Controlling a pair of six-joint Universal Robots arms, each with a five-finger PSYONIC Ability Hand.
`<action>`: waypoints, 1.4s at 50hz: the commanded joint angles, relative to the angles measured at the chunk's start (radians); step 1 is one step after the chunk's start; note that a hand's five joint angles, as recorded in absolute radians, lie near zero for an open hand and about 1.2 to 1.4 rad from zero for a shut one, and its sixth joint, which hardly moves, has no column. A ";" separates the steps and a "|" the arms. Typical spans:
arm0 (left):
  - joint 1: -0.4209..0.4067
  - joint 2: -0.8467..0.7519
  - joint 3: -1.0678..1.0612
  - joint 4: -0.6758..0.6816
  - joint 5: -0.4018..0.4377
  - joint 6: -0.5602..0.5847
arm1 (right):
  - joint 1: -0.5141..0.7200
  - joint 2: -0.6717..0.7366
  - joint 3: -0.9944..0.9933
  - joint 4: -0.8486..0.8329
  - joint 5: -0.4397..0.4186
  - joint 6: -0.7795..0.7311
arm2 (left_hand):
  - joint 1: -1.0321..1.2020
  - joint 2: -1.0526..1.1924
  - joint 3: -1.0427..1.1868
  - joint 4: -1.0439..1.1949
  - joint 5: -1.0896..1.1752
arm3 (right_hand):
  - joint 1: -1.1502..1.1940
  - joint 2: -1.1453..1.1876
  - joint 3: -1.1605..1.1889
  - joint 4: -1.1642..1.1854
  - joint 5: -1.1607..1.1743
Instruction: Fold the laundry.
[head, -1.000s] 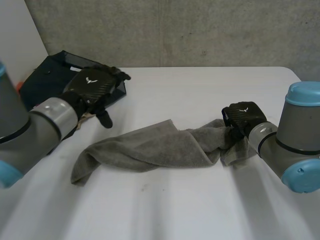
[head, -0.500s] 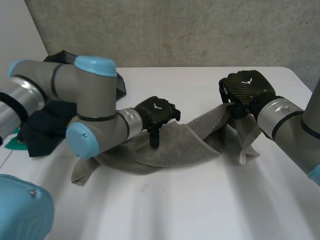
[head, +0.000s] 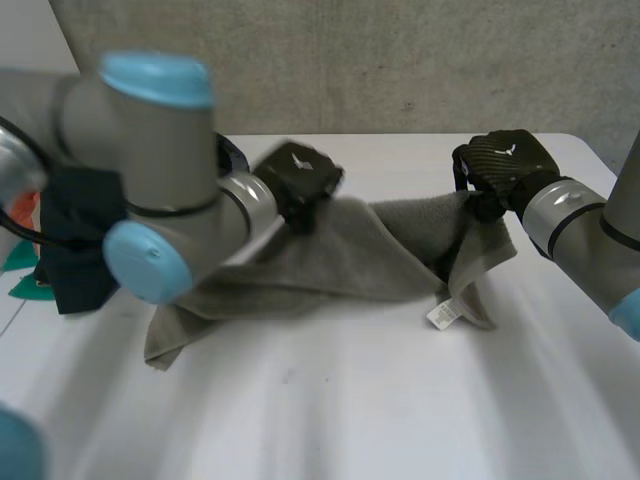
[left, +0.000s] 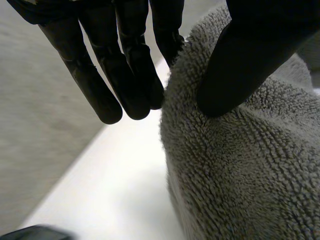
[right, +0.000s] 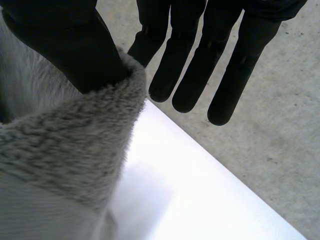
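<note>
A grey towel (head: 330, 262) lies bunched across the middle of the white table (head: 360, 420), its two raised parts held off the surface. My left hand (head: 295, 180) pinches the towel's far edge near the middle. In the left wrist view its thumb (left: 235, 60) presses the towel (left: 240, 175) against the straight fingers (left: 125, 70). My right hand (head: 510, 162) holds the towel's right end up. Its thumb (right: 60, 45) clamps the cloth (right: 60, 160) beside the straight fingers (right: 210, 55). A white tag (head: 441, 316) hangs from the right end.
A dark blue garment (head: 75, 240) lies at the table's back left, behind my left arm (head: 160, 190). A teal and red object (head: 15, 255) sits at the left edge. A concrete wall (head: 400, 60) stands behind the table.
My left arm swung from the dark garment to the towel, and its hand closed on the far edge. My right hand lifted the right end up and back, so the tag hangs free.
</note>
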 joint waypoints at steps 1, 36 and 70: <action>0.027 0.290 -0.210 -0.018 -0.057 0.023 | 0.009 0.066 -0.111 0.000 0.034 -0.059 | 0.273 0.206 0.209 0.202 0.252 | 0.261 0.216 0.211 0.203 0.223; 0.039 0.582 -0.753 0.119 -0.167 -0.027 | 0.198 0.148 -0.357 -0.043 0.140 -0.027 | -0.936 -1.003 -1.000 -1.008 -0.957 | 0.261 0.216 0.211 0.203 0.223; 0.097 -0.173 0.252 -0.099 -0.061 -0.224 | 0.147 0.008 -0.348 -0.187 0.018 0.052 | 0.273 0.206 0.209 0.202 0.252 | 0.261 0.216 0.211 0.203 0.223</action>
